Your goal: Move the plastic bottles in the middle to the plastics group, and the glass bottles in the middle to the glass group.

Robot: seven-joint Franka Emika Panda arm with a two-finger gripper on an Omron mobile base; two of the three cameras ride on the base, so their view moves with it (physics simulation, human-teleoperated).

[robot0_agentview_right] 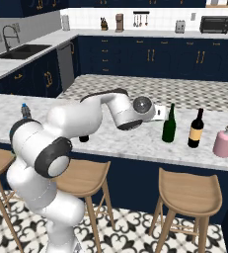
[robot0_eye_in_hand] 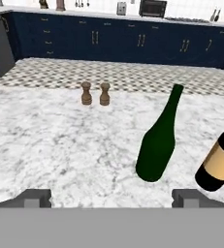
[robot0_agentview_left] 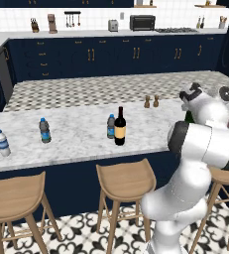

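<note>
**Green bottle beside the glass group, gripper released**

The plain green wine bottle (robot0_agentview_right: 169, 124) stands upright on the marble counter (robot0_agentview_right: 120, 141), just left of a dark wine bottle with a tan label (robot0_agentview_right: 196, 129) as the right base view shows them; a pink rounded bottle (robot0_agentview_right: 224, 142) sits further right. In the hand view the green bottle is ahead and to the right, free of the fingers, with the tan-labelled one at its right edge. The gripper (robot0_eye_in_hand: 111, 196) is spread wide and holds nothing, its fingertips (robot0_eye_in_hand: 35, 197) low on either side of bare marble. Two small wooden shakers (robot0_eye_in_hand: 95, 93) stand further back on the counter.

In the left base view, a dark wine bottle with a yellow-orange label (robot0_agentview_left: 120, 127) stands mid-counter with a small bluish water bottle (robot0_agentview_left: 111, 126) touching or just beside it. Well to the left are a blue-capped water bottle (robot0_agentview_left: 45, 130) and a blue-capped clear bottle (robot0_agentview_left: 3, 143), apart from each other.
</note>
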